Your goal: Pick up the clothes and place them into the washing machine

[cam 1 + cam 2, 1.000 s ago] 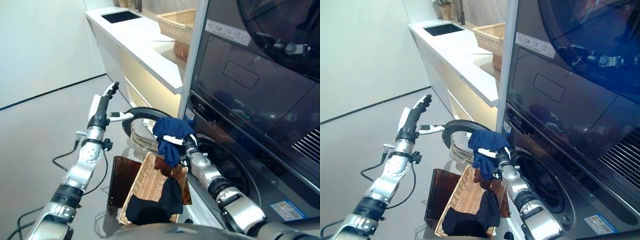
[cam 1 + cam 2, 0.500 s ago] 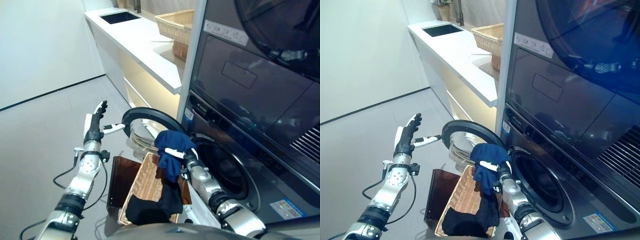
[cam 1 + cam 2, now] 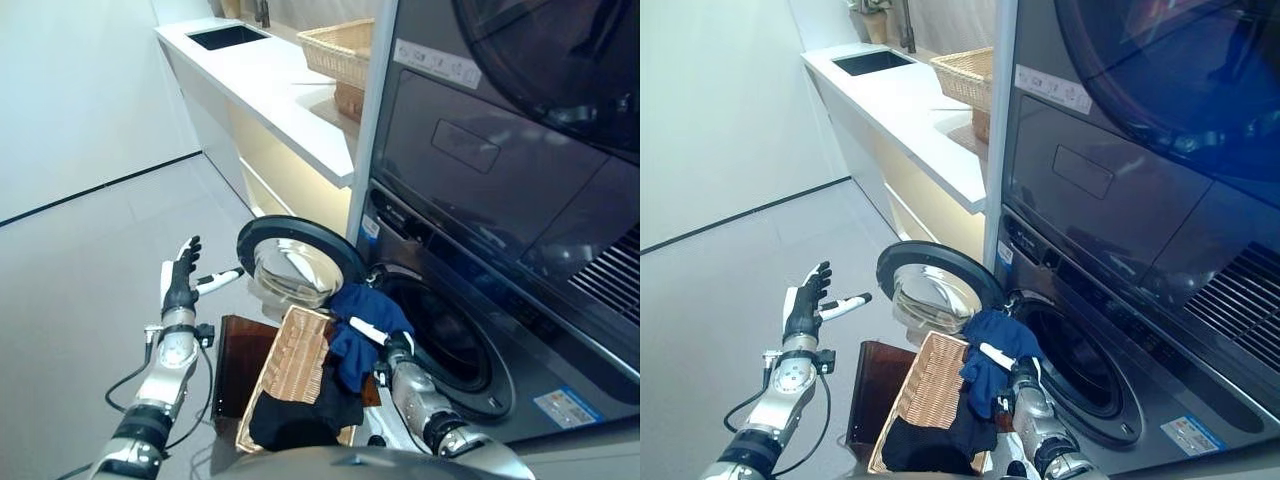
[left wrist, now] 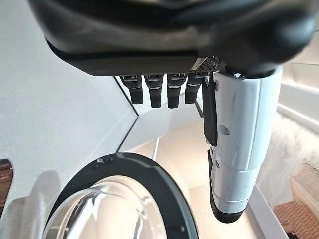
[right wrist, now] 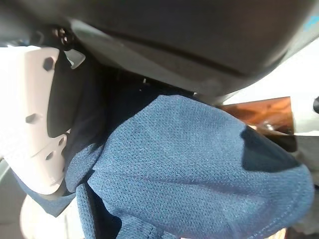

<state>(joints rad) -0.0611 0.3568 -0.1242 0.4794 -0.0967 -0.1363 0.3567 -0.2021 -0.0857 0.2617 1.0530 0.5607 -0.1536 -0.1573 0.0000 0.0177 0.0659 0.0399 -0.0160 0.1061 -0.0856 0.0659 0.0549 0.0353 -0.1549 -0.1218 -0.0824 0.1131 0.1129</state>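
My right hand [image 3: 385, 347] is shut on a dark blue garment [image 3: 360, 320] and holds it in front of the lower washing machine's round opening [image 3: 445, 335], above the basket's right end. In the right wrist view the blue cloth [image 5: 199, 164] fills the space under the thumb. The round door [image 3: 295, 265] stands swung open to the left. A wicker basket [image 3: 290, 370] on the floor holds a black garment [image 3: 300, 420]. Well left of the door, my left hand [image 3: 182, 283] is raised with straight fingers and holds nothing; its wrist view shows the door glass [image 4: 109, 209].
A brown tray or board [image 3: 240, 360] lies under the basket. A white counter [image 3: 270, 80] with a sink and a second wicker basket [image 3: 340, 50] runs along the wall behind. Grey floor [image 3: 80, 260] spreads out to the left.
My right hand has carried the blue garment lower and to the right, closer to the drum opening. My left hand has dropped and drawn away from the door. The camera has shifted.
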